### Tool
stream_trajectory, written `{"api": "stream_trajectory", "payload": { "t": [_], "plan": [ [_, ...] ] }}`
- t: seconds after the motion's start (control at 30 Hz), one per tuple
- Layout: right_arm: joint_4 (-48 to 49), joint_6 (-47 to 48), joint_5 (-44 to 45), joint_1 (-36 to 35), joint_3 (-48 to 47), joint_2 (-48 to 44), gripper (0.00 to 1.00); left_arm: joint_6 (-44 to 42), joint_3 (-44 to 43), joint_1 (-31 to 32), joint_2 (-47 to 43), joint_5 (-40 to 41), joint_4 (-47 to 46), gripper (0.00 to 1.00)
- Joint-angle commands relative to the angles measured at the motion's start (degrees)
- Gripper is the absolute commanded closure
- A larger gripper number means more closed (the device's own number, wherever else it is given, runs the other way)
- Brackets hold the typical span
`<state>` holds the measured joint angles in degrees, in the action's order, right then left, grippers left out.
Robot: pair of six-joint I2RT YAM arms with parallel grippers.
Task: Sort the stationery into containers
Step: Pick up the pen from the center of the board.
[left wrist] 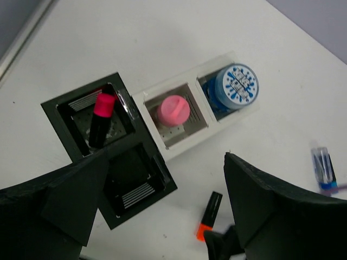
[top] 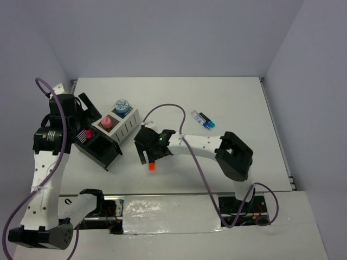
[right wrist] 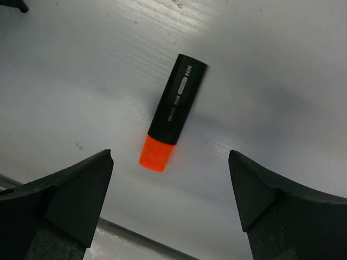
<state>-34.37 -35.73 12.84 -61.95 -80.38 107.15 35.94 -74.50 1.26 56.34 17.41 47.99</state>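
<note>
The white organizer stands on the tabletop and has two filled compartments. A blue patterned tape roll sits in the one farther from the arms, and a pink tube stands upright in the one next to it.

The black organizer sits against the white organizer's left side. A pink highlighter leans, pink end up, in the compartment of the black one that is farther from the arm bases. Its other compartment has nothing in it.

The left pincer hangs above the seam between the two organizers. Its fingers are spread wide and grip nothing.

The orange highlighter lies flat on the tabletop near the white organizer, on the side toward the arm bases. The right pincer hovers over this highlighter with one finger on either side of it, spread wide and apart from it.

A blue marker lies well apart from the white organizer, off to its right.
</note>
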Motion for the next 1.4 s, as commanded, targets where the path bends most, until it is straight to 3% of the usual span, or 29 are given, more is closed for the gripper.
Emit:
{"api": "stream_trajectory", "payload": {
  "t": [0.0, 0.13, 0.27, 0.33, 0.37, 0.43, 0.47, 0.53, 0.63, 0.77, 0.8, 0.87, 1.1, 1.37],
  "plan": [
    [-5.18, -3.65, 4.91, -1.76, -5.57, 4.81, 0.07, -2.37, -0.65, -0.03, -2.54, -6.33, 4.39, 0.01],
    [-3.78, -4.97, 3.52, -2.47, -4.0, 8.85, 0.16, -3.16, 1.9, 0.32, -4.39, -7.3, 4.66, 0.01],
    [-3.16, -5.5, 3.24, -3.09, -2.85, 11.84, 0.32, -3.51, 3.48, 0.85, -5.1, -7.92, 4.04, 0.01],
    [-3.68, -5.06, 4.29, -3.78, -2.85, 13.6, 0.46, -3.95, 2.87, 1.38, -4.57, -7.57, 4.39, 0.01],
    [-3.95, -5.14, 4.47, -4.05, -2.51, 13.96, 0.59, -4.65, 1.65, 1.99, -3.79, -7.48, 4.57, 0.01],
    [-2.73, -5.58, 3.34, -4.14, -1.02, 13.44, 0.69, -5.35, -0.28, 2.78, -2.47, -7.3, 4.66, 0.01],
    [-1.76, -5.67, 2.72, -4.05, 1.43, 12.82, 0.87, -5.62, -0.9, 3.13, -2.02, -7.65, 4.49, 0.01],
    [1.92, -5.59, 0.45, -4.05, 3.81, 9.75, 1.0, -5.71, -1.87, 3.66, -1.15, -10.44, 3.44, 0.01],
    [4.84, -3.57, 0.95, -4.05, 7.16, 3.61, 1.0, -4.66, -1.44, 3.67, 0.26, -15.19, 1.85, 0.01],
    [9.31, 0.38, 3.24, -4.14, 10.58, -7.11, 1.0, 1.13, 2.4, 4.01, 1.32, -30.9, -4.37, 0.01],
    [12.54, 1.26, 2.81, -3.97, 12.25, -11.57, 1.0, 3.06, 4.08, 4.63, 1.41, -39.12, -9.96, 0.01],
    [15.11, 2.68, 2.71, -3.97, 14.1, -17.38, 1.0, 9.91, 8.66, 6.81, 1.23, -44.29, -15.53, 0.01],
    [17.84, 3.91, 5.88, -3.7, 12.62, -24.18, 1.0, 19.15, 11.48, 12.18, 2.46, -48.16, -27.66, 0.01],
    [20.92, 5.66, 7.72, -3.79, 10.42, -27.26, 1.0, 19.87, 13.41, 15.62, 3.43, -44.92, -26.9, 0.03]
  ]
}}
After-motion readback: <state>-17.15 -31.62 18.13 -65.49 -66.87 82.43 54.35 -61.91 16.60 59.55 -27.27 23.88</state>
